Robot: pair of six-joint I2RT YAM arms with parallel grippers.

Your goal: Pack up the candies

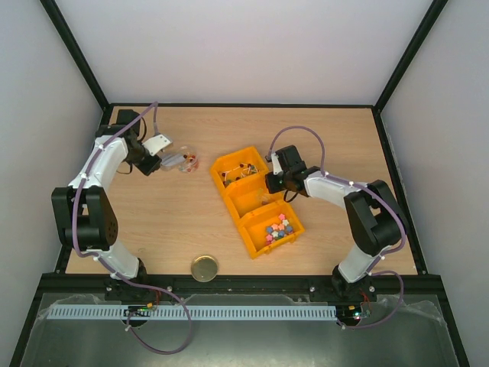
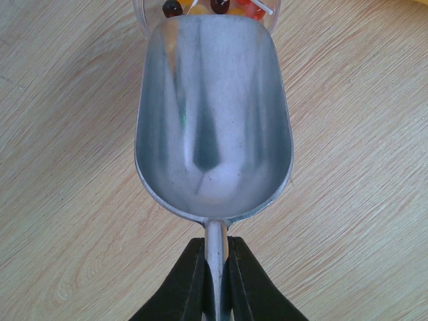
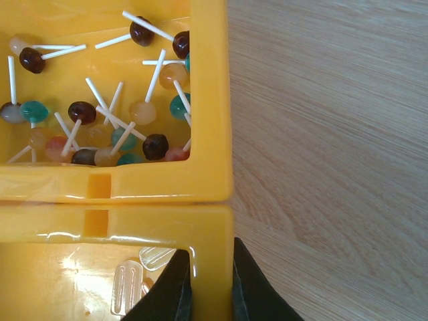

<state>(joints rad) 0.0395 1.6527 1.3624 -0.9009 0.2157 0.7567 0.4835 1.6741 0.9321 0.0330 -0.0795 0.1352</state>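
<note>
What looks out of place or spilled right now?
Nothing lies spilled on the table. Only the yellow tray sits skewed to the table edges, the right tool pinching its wall.

Pink, blue and yellow candy lumps (image 1: pixel 279 228) sit in the near compartment of a yellow plastic tray (image 1: pixel 250 200) — brown, teal, amber candies on white sticks (image 3: pixel 81 112) lie jumbled in the far one.

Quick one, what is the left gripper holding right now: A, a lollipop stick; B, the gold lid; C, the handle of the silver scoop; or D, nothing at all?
C: in the left wrist view the left gripper is clamped on the thin handle of the silver scoop, whose bowl looks empty.
</note>
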